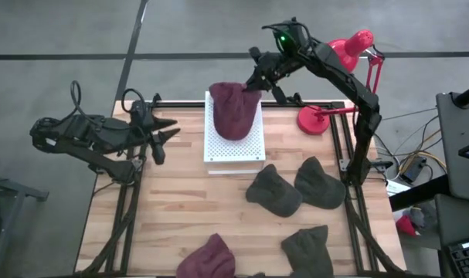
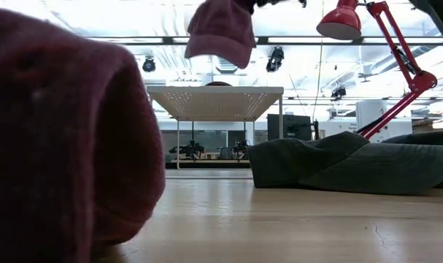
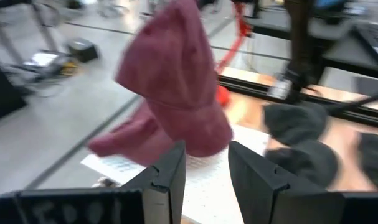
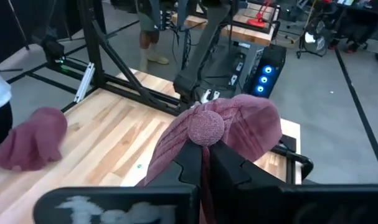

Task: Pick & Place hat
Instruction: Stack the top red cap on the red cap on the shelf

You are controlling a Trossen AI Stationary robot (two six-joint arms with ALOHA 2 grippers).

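The right gripper [image 1: 253,83] has its fingers pinched on the maroon baseball cap [image 1: 234,110], dangling above the white perforated stand [image 1: 234,147]. Releasing off-centre risks it sliding off. The left gripper [image 1: 163,133], fingers parted and empty, waits beside the stand.

Maroon hat [image 1: 234,110], white perforated stand [image 1: 234,147], seemingly dark-grey hats [image 1: 274,191].
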